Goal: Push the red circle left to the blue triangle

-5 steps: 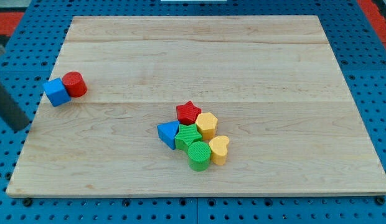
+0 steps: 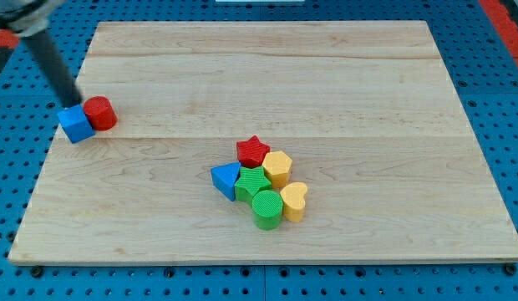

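Observation:
The red circle (image 2: 100,113) lies near the board's left edge, touching a blue cube (image 2: 76,124) on its left. The blue triangle (image 2: 225,180) lies near the board's middle, at the left of a cluster of blocks. My rod comes down from the view's top left; my tip (image 2: 73,104) is just above the blue cube and just left of the red circle, close to both.
The cluster holds a red star (image 2: 253,151), a yellow hexagon (image 2: 277,167), a green block (image 2: 252,183), a green cylinder (image 2: 266,209) and a yellow heart (image 2: 294,201). The wooden board (image 2: 267,75) lies on a blue pegboard.
My rod has moved up and to the right, from off the board's left edge to just above the blue cube. No block has moved.

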### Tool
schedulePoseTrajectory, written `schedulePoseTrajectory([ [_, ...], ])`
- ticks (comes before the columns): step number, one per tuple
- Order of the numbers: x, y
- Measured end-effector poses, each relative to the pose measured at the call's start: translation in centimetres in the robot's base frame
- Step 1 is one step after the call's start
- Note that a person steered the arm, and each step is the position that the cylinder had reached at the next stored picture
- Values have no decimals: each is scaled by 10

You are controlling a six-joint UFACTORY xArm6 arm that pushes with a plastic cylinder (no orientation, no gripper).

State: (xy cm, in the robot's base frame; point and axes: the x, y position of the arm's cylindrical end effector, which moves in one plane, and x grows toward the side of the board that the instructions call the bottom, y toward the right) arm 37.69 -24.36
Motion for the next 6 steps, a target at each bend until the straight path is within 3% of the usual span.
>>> schedulePoseTrajectory([
  [1, 32, 36],
  [2, 47, 33],
  [4, 98, 130],
  [5, 122, 86],
  [6, 159, 96],
])
